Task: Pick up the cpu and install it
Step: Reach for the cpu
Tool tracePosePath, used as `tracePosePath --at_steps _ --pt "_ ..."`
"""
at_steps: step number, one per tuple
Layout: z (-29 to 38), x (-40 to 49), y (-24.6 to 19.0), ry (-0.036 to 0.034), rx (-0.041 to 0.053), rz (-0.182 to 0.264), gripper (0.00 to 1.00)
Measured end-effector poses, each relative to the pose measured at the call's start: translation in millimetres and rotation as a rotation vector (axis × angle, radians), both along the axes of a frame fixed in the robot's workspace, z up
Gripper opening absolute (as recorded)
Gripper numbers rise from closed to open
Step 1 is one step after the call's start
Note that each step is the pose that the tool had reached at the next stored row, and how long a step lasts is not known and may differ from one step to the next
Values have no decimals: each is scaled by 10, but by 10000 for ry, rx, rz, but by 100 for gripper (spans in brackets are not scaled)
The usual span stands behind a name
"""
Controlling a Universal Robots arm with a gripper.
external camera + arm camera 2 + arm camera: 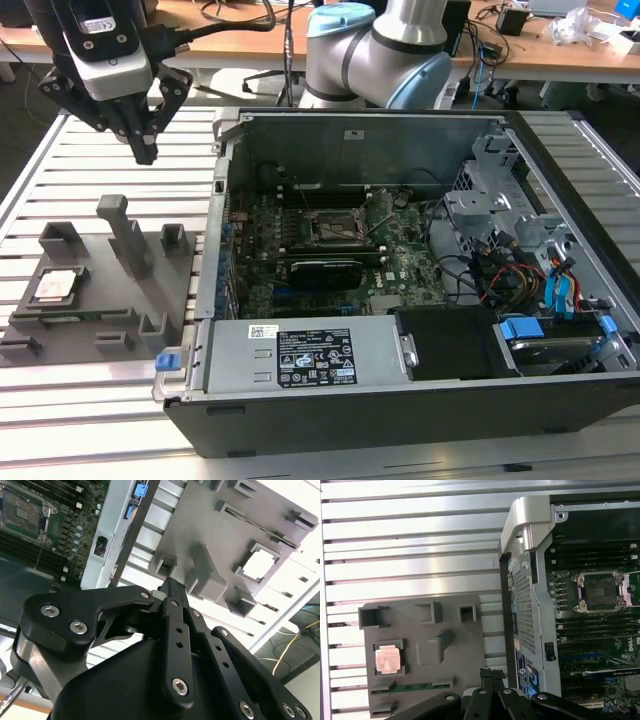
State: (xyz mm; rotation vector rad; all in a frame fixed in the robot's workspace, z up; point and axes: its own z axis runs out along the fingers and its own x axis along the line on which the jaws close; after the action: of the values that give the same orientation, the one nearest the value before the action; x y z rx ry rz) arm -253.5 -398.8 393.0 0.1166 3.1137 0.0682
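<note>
A slatted metal desk (100,410) holds an open computer (400,420) and a grey tray (100,300) cradling the cpu (57,286), while above the tray hovers the empty gripper (143,150), fingers (172,597) pressed together and needing to spread before pickup.

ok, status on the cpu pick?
Gripper shut, empty, above the grey fixture. Cpu seated in its fixture pocket, untouched. Upright post beside the pocket, on the gripper's side.

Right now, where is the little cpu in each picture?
Exterior view: the cpu lies in a pocket of the grey tray at the exterior view's left.
First wrist view: cpu in that pocket, near the tall post.
Second wrist view: cpu, a pale square beyond the post.
Shared landmark: the tall post.
</note>
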Motion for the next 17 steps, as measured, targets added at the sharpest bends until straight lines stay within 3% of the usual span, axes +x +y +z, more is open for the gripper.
tracePosePath --at_steps 17 --pt "-3 -263 0 0 0 0 11"
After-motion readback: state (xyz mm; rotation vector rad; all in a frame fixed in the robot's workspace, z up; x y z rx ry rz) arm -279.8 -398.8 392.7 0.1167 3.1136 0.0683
